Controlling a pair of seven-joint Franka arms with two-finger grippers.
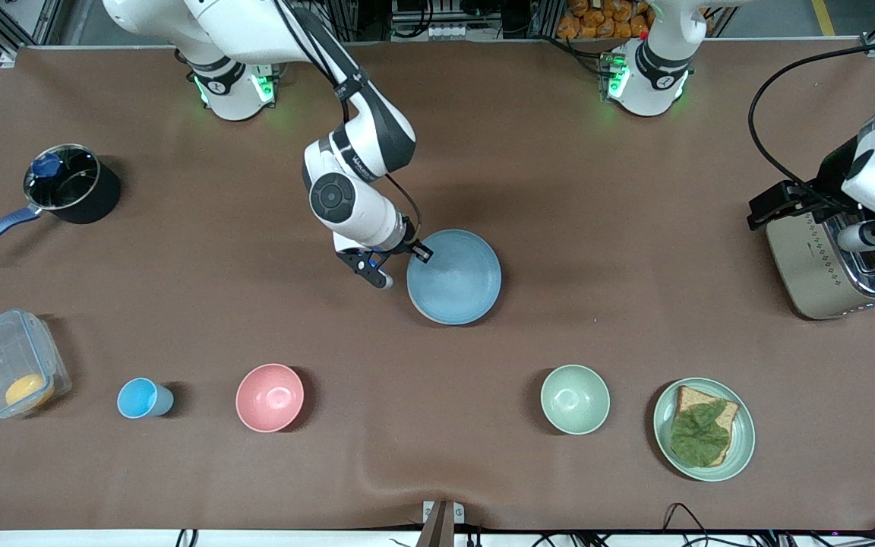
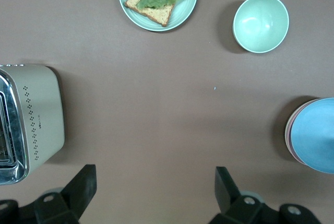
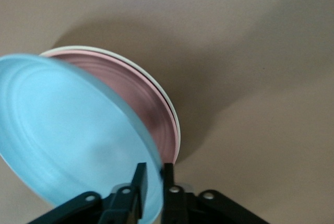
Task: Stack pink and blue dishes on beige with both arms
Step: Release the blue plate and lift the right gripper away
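Note:
The light blue plate (image 1: 454,277) sits at the table's middle, and my right gripper (image 1: 418,254) is shut on its rim at the edge toward the right arm's end. In the right wrist view the blue plate (image 3: 73,135) is tilted over the pale pink plate (image 3: 143,112), which lies on the beige plate (image 3: 166,98); only the beige plate's thin rim shows. My right gripper (image 3: 154,168) pinches the blue rim between its fingers. My left gripper (image 2: 155,173) hangs open and holds nothing, above bare table beside the toaster (image 2: 31,119). The blue plate (image 2: 315,135) covers the pink plate (image 2: 289,130).
A toaster (image 1: 836,262) stands at the left arm's end. Nearer the camera are a clear box (image 1: 8,365), a small blue cup (image 1: 141,398), a pink bowl (image 1: 270,397), a green bowl (image 1: 575,399) and a green plate (image 1: 741,441) with bread. A black saucepan (image 1: 69,184) is at the right arm's end.

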